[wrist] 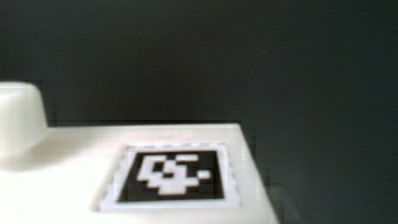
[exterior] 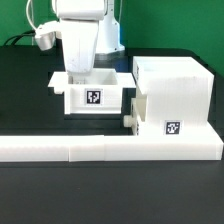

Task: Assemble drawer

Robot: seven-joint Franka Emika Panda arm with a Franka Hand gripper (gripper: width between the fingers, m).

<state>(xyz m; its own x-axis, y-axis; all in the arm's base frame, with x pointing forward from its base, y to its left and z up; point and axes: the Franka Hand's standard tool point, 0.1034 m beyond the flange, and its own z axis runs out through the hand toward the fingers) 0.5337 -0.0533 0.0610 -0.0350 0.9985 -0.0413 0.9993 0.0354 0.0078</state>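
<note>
The drawer's tall white housing stands at the exterior view's right, with a tag low on its front. A small knob sticks out at its lower left side. An open white tray with a front tag lies left of the housing. My gripper reaches down from above to the tray's back left part, and its fingertips are hidden by the tray. The wrist view shows a white tagged surface very close, with a rounded white part beside it. No fingers show there.
The long low white L-shaped bar runs along the front, just before the tray and the housing. The black table lies around them. Cables hang at the back left.
</note>
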